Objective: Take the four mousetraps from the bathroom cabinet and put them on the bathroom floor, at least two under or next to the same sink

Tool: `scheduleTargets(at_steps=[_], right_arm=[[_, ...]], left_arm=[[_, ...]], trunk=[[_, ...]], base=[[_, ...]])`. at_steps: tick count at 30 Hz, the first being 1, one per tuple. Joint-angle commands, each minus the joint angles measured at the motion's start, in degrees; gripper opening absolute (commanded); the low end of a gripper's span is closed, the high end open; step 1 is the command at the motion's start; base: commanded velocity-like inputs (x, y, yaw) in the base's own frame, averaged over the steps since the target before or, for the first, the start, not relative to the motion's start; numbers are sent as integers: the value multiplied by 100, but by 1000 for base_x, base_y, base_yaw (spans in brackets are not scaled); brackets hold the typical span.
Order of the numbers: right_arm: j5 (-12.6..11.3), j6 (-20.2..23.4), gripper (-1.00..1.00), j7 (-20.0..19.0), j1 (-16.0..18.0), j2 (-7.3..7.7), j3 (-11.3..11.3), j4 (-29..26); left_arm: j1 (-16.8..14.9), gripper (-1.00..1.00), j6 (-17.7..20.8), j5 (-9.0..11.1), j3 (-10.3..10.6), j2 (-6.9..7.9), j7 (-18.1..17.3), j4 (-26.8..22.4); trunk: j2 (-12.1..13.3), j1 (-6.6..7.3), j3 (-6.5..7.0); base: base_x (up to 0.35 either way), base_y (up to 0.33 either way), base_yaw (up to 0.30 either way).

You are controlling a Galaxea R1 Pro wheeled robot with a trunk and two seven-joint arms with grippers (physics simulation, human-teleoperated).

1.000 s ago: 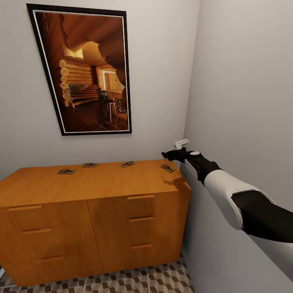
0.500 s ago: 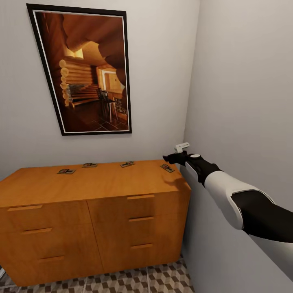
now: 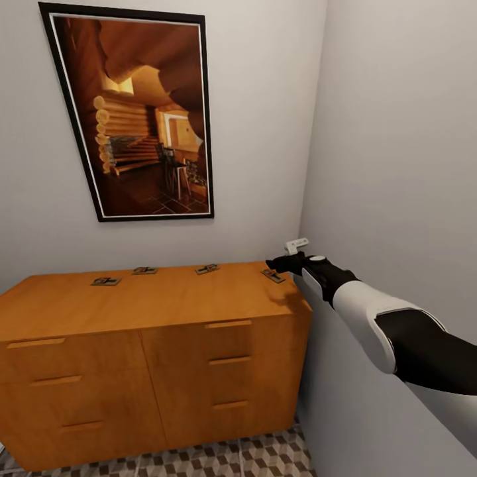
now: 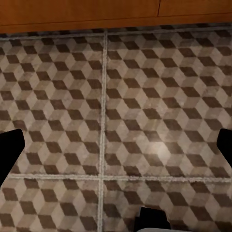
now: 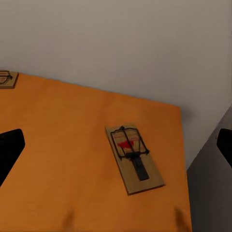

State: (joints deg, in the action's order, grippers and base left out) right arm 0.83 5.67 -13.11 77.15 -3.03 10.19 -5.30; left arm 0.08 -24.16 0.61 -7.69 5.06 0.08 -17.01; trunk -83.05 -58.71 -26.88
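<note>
- The whole head view has shifted a little since a second ago: the framed picture (image 3: 129, 112) sits slightly higher and the cabinet (image 3: 149, 358) slightly lower, so the camera has moved, not the furniture.
- Four mousetraps lie in a loose row along the far edge of the cabinet top, just as before: the leftmost mousetrap (image 3: 106, 281), the second mousetrap (image 3: 144, 270), the third mousetrap (image 3: 207, 269), and the rightmost mousetrap (image 3: 272, 275) near the far right corner.
- The right hand (image 3: 277, 265) has come down and slightly right compared with a second ago; it now hangs just above and beside the rightmost mousetrap, not touching it.
- In the right wrist view that trap (image 5: 134, 157) lies flat on the orange wood, between the two dark fingers (image 5: 9, 147), which stand wide apart with nothing held.
- Another trap (image 5: 6, 78) shows further left along the far edge.
- The left hand (image 4: 116, 150) points down at the bathroom floor (image 4: 145, 121) near the cabinet's base; its fingers are spread wide and empty over the cube-patterned tiles.
- The grey side wall (image 3: 397, 165) stands close on the right of the right arm.
</note>
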Motion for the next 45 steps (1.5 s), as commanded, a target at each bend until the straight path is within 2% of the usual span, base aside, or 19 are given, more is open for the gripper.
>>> scheduleTargets(at_steps=[1,9,19,45], right_arm=[[7,29,100,-11,2,-1,18,20],[5,-27,100,-22,2,-4,18,179],[8,-96,100,-57,2,-72,19,194],[5,-101,100,-77,2,-48,15,187]], left_arm=[[1,100,-10,7,-4,1,1,-5],[1,100,-10,9,-4,4,1,3],[1,100,-10,15,-8,18,1,-2],[1,100,-10,15,-4,22,1,4]], trunk=[[-3,-2,-5],[-3,-2,-5],[-3,-2,-15],[-3,-2,-206]], base=[[218,0,0],[205,0,0],[45,0,0],[1,0,-28]])
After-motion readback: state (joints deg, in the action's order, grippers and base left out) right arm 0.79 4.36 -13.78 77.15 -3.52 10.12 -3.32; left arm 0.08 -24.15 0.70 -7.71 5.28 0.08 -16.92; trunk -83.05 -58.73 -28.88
